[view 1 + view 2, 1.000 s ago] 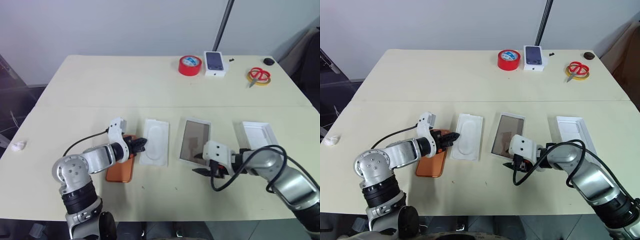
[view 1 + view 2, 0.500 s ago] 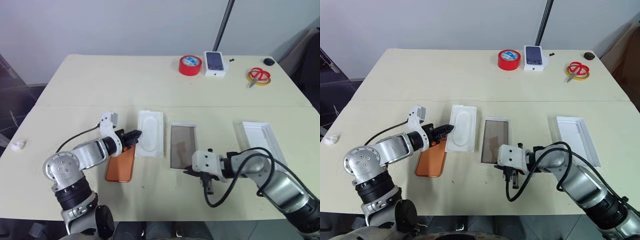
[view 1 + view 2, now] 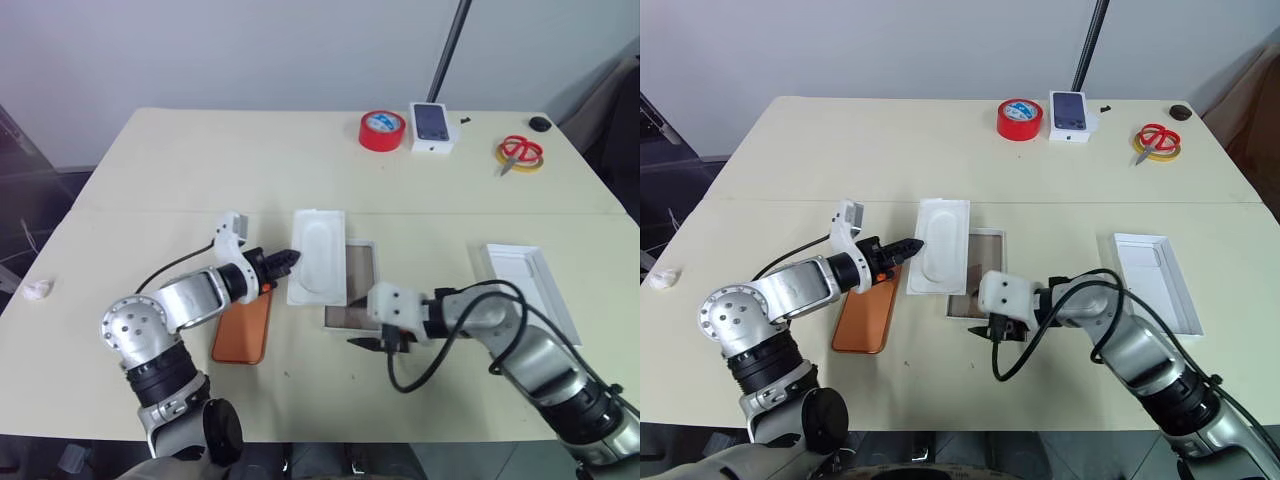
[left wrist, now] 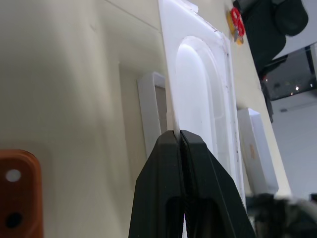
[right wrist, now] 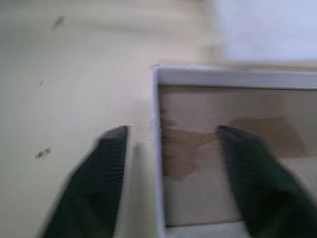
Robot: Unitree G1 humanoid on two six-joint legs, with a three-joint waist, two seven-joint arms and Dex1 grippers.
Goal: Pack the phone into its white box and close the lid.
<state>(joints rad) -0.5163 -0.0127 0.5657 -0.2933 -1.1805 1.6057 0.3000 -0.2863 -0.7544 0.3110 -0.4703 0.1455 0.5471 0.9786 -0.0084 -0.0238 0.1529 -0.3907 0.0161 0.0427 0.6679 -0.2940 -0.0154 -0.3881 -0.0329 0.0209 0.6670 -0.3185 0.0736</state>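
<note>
Left tool (image 4: pixel 179 141): clenched on insert (image 3: pixel 318 255) edge. Right tool (image 5: pixel 171 163): released, fingers astride white box (image 3: pixel 352 288) wall. Phone (image 3: pixel 243 325): on surface beneath left tool (untouched). Advice: lay insert in box before loading phone

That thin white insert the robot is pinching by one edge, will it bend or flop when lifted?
The flat white insert probably stays fairly stiff: the left gripper holds one edge, yet it looks straight, overlapping the white box. Its moulded oval recess likely stiffens it. It seems light, so it might slip or swing from such a narrow pinch.
</note>
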